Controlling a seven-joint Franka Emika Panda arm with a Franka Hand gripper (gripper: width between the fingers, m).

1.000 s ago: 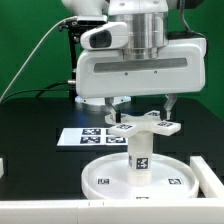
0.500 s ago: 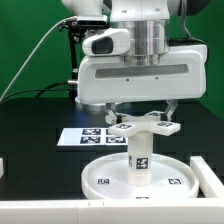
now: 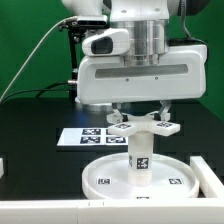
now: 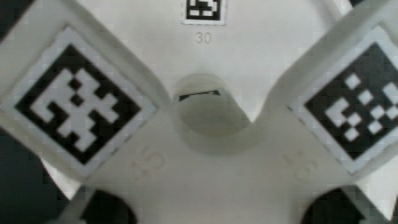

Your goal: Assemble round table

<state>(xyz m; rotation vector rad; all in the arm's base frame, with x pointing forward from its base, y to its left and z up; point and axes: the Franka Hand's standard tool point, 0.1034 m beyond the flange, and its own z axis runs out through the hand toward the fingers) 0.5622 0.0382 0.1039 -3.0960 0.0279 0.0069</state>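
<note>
The large round disc (image 3: 110,180) lies on the black table. The short post (image 3: 141,160) stands upright at its middle. The cross-shaped foot (image 3: 142,125) sits level on top of the post, tags up. My gripper (image 3: 140,113) hangs straight above the foot, partly closed. Its fingertips (image 3: 115,110) come down to about the level of the foot's top on either side. In the wrist view the foot (image 4: 214,110) fills the picture, and the gripper (image 4: 217,208) shows only dark fingertips (image 4: 93,208) far apart at two corners.
The marker board (image 3: 85,135) lies behind the disc, towards the exterior view's left. A white piece (image 3: 207,172) stands at the right edge and another (image 3: 3,166) at the left edge. A white ledge (image 3: 40,212) runs along the front.
My hand has come down slightly over the foot. The foot, post and disc have stayed nearly still.
</note>
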